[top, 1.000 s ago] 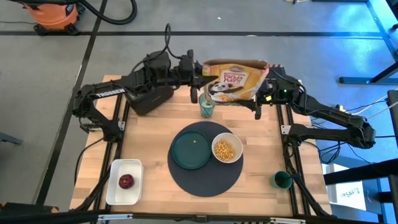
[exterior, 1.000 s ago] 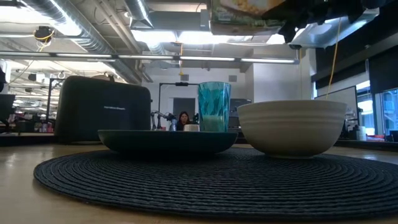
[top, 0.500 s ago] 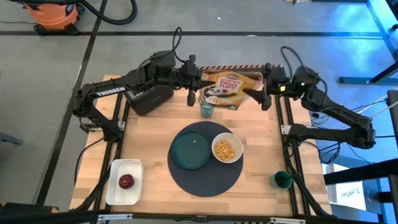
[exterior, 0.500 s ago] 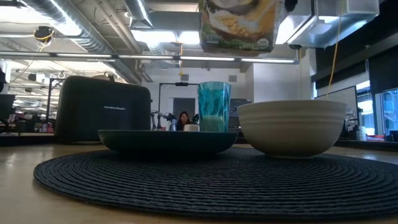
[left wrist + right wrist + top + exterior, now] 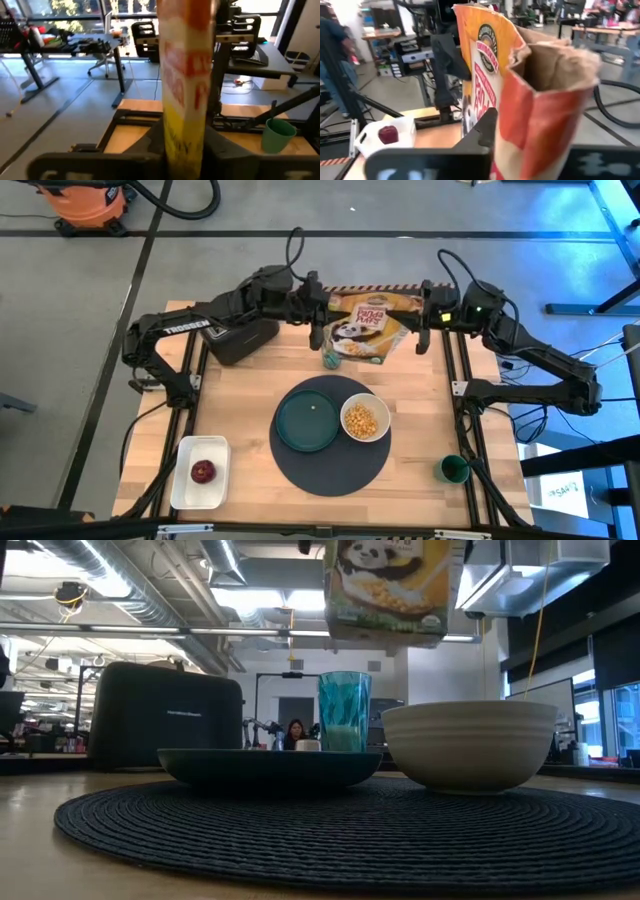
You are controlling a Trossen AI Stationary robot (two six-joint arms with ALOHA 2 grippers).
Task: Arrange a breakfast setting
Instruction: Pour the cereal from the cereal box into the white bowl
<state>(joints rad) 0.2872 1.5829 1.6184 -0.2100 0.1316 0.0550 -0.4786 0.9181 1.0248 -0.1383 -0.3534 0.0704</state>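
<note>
An orange-and-yellow cereal box with a panda (image 5: 366,325) hangs between my two grippers over the table's far edge, high above the table in the low view (image 5: 390,590). My left gripper (image 5: 318,298) is shut on its left end and my right gripper (image 5: 424,320) on its right side, below the open top. A white bowl of yellow cereal (image 5: 364,419) and a teal plate (image 5: 308,421) rest on the round dark-blue mat (image 5: 330,465). The dark-green mug (image 5: 452,470) stands at the near right. The red fruit (image 5: 203,471) lies in the white tray. No bagel or teal utensil shows. My left gripper pinches the box's narrow left side (image 5: 184,125) between its two fingers, coming level from the table's left. The box is lifted clear of the table, its panda face tilted toward the near side. My right gripper pinches the box by its right side (image 5: 530,115), below the torn brown flaps, coming level from the table's right. One finger (image 5: 481,132) lies against the printed face. The box is clear of the table.
A teal glass (image 5: 331,359) stands on the table just under the box's near-left corner. The black toaster (image 5: 243,340) sits at the far left below my left arm. The white tray (image 5: 188,480) is at the near left corner.
Both grippers have turned the cereal box. The box has tipped from a tilt with its opening toward the far side to standing more on edge, panda face toward the near side, and it hangs a little lower.
</note>
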